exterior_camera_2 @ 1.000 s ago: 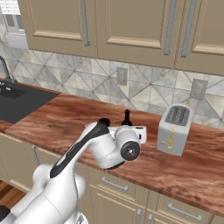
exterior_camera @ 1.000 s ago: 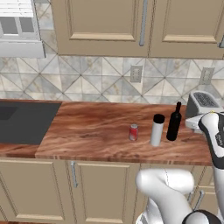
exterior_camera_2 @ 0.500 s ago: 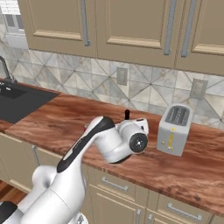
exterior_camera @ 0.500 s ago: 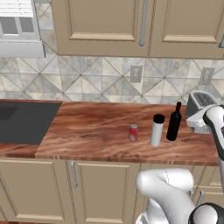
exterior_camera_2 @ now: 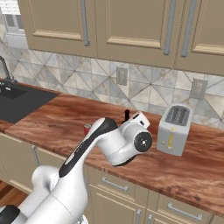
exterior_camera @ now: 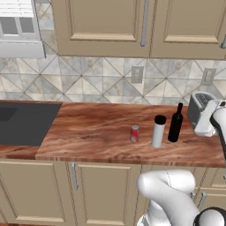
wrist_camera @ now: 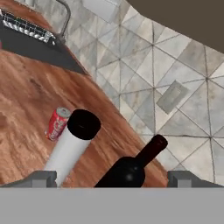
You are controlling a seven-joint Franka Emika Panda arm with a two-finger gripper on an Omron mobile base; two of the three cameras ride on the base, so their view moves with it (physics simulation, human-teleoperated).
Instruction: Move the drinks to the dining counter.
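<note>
Three drinks stand together on the wood-grain wall counter (exterior_camera: 97, 132): a short red can (exterior_camera: 135, 133), a tall pale-grey cylinder with a black cap (exterior_camera: 158, 131) and a slim black bottle (exterior_camera: 175, 123). In the hand view my gripper (wrist_camera: 113, 178) is open and faces them from the side. The black bottle (wrist_camera: 131, 168) lies nearest, framed between the two fingertips (wrist_camera: 43, 178). The cylinder (wrist_camera: 72, 142) is beside it and the can (wrist_camera: 57, 123) is further off. Nothing is held. In the right base view my arm hides most of the bottle (exterior_camera_2: 127, 114). The dining counter is out of view.
A silver toaster (exterior_camera: 201, 112) stands just right of the bottle, close to my arm (exterior_camera: 218, 121). A dark sink (exterior_camera: 24, 121) is set in the counter's left end. The tiled backsplash with an outlet (exterior_camera: 137, 74) and the upper cabinets are behind.
My arm has swung further right and up beside the toaster, taking the hand a little further from the black bottle. The drinks have not moved and the gripper has stayed open.
</note>
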